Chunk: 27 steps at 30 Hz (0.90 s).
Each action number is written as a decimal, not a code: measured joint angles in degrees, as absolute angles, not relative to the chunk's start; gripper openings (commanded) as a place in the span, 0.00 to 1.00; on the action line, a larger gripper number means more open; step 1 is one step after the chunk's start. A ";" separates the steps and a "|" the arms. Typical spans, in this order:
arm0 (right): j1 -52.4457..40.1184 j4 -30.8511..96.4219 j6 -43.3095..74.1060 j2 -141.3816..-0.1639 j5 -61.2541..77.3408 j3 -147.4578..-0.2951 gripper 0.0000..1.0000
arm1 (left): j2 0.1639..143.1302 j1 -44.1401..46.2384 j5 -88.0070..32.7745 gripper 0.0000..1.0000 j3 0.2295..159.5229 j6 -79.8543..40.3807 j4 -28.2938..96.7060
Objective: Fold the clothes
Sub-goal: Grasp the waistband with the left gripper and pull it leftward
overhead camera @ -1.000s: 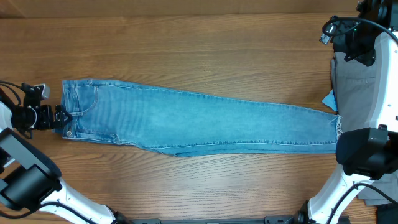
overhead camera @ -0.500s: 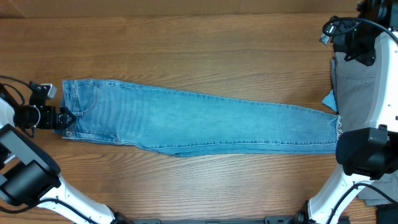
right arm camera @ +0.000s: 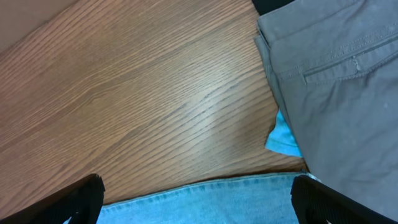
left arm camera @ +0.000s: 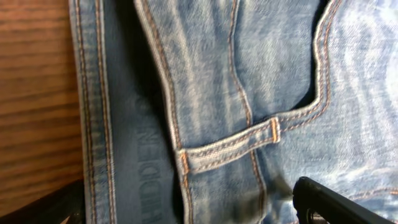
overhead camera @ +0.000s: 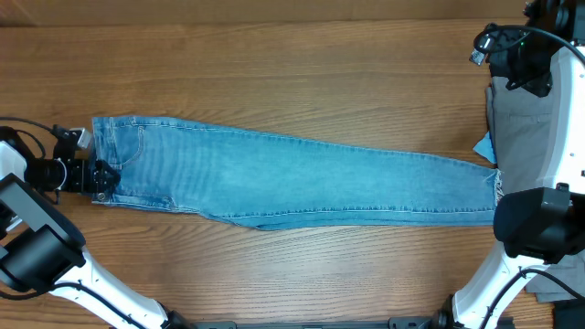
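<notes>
One pair of long, faded light-blue denim jeans [overhead camera: 302, 183] lies flat and stretched out across the brown wood-grain table [overhead camera: 274, 73]. Its waistband is toward the left arm and its two stacked leg hems are toward the right arm.

The left gripper [overhead camera: 102, 176] sits at the waistband end of the jeans. In the left wrist view its two dark fingers [left arm camera: 339, 202] are spread wide at the lower corners of the picture. The waistband, one belt loop [left arm camera: 230, 146] and one curved pocket opening lie between them, and nothing is pinched.

Just beyond the hem end of the jeans lies one grey garment with a welt pocket [right arm camera: 336, 81]. One small bright-blue scrap of cloth [right arm camera: 283, 137] pokes out from under the grey garment's edge nearest the jeans.

The right gripper [right arm camera: 199, 202] hovers over bare wood beside the jeans' long edge, near the hem end. Its two black fingers are splayed to the lower corners of the right wrist view and hold nothing.
</notes>
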<state>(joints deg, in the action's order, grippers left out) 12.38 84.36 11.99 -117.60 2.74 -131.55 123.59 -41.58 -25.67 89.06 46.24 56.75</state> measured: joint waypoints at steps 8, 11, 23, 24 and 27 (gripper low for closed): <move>12.38 84.40 11.97 -117.60 2.79 -131.55 1.00 | 123.87 -41.60 -27.49 1.00 89.21 44.95 56.51; 12.38 84.40 11.99 -117.60 2.79 -131.55 1.00 | 123.87 -41.60 -27.62 1.00 89.21 44.03 56.42; 12.38 84.38 11.97 -117.60 2.79 -131.55 1.00 | 124.31 -41.60 -28.49 0.25 89.23 40.45 55.46; 12.38 84.36 11.99 -117.60 2.76 -131.55 1.00 | 124.31 -41.60 -28.53 0.18 89.23 40.36 55.46; 12.38 84.38 11.97 -117.60 2.76 -131.55 1.00 | 124.31 -41.54 -28.56 0.04 89.23 40.01 55.37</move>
